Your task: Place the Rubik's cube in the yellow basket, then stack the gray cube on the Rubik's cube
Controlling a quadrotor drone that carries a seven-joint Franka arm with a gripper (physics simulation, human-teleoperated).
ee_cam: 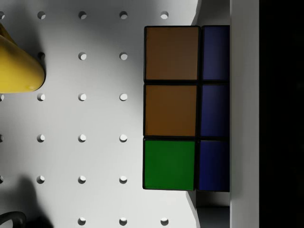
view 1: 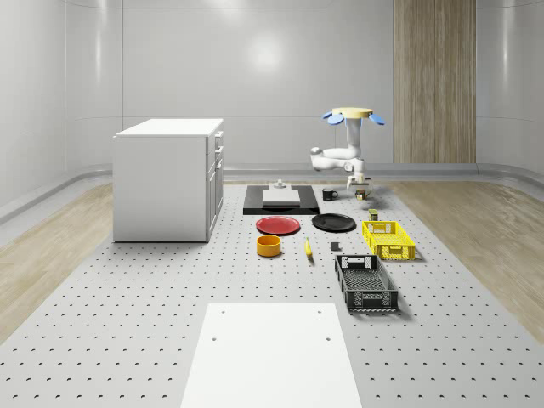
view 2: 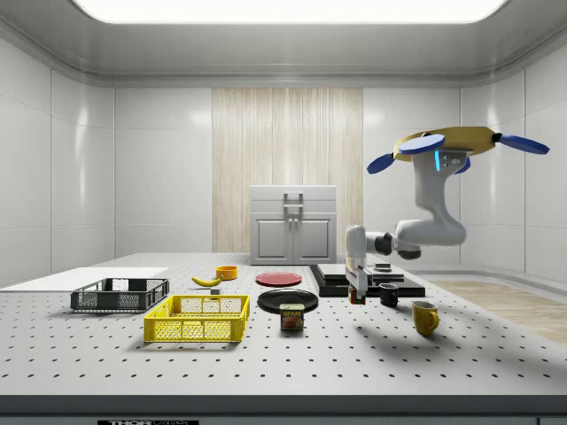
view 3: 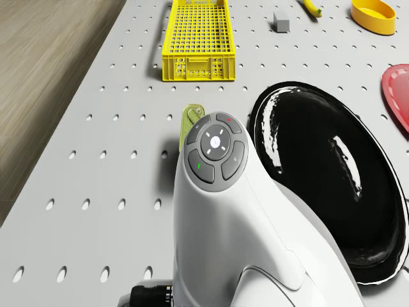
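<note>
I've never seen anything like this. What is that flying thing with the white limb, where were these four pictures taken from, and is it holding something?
It is one robot: a drone with four rotors that carries a white jointed arm ending in a pincer. These are simulator renders. One camera looks down on the whole table, one stands at its side, one sits on the drone's body, and one sits on the wrist.

The drone hovers above the table beside the black plate, with its arm reaching down. The pincer is low, right at the Rubik's cube. I cannot tell whether it grips the cube yet.

Also on the table are the yellow basket, a small gray cube and a yellow mug.
</note>
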